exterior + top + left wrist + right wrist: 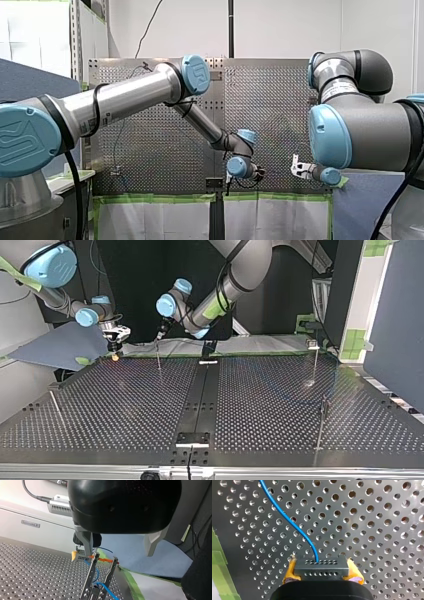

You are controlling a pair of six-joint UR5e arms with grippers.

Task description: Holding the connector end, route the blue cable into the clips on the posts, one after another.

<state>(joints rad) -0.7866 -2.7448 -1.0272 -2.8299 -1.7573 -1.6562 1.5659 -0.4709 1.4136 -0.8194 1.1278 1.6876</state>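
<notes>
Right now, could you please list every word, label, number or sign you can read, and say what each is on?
"UR" (stylised logo): blue cap on my left arm's elbow.
Label on my right arm's joint: too small to read.
Plate on the cabinet: blurred.
Nothing else legible.

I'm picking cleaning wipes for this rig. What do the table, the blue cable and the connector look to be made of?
Table: bare metal, likely aluminium or steel; silvery brushed sheen, drilled holes.
Blue cable: smooth glossy sheath, likely plastic; bends in an even curve.
Connector: dark grey matte block, probably plastic, though painted metal is possible.
</notes>
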